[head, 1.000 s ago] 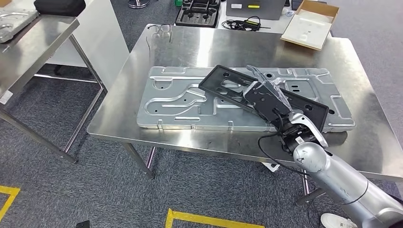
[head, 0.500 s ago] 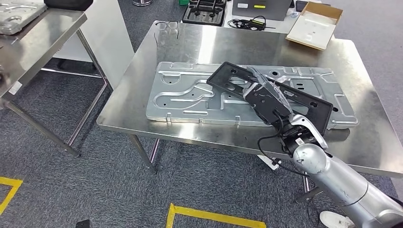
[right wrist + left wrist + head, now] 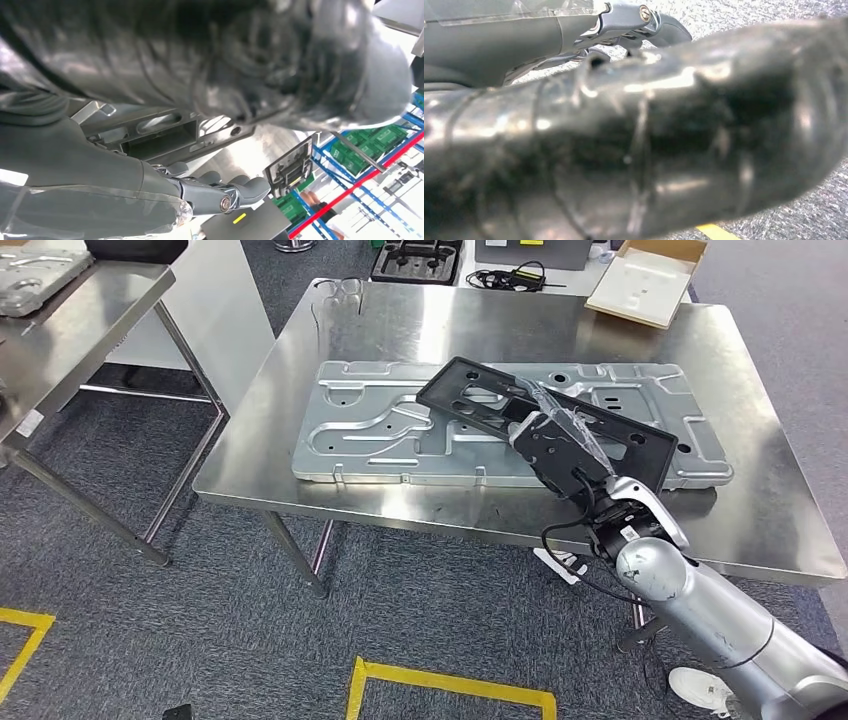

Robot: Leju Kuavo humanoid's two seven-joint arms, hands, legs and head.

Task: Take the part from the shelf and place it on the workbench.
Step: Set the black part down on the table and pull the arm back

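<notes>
While the black part [image 3: 540, 422], a flat rectangular plastic frame with cut-out openings, is lying tilted over the embossed grey metal panel [image 3: 400, 425] on the brushed steel tabletop [image 3: 420, 330], the right robot hand [image 3: 562, 445] is over it at the near edge, fingers open and not holding the frame. The left robot hand [image 3: 574, 35] is hanging over speckled grey carpet, and it is holding nothing. No writing is readable on the open cardboard box [image 3: 645, 282] at the far corner.

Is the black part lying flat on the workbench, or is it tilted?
Tilted: the black part rests on the metal plate, not held by the right hand; whether its far end touches is unclear.
</notes>
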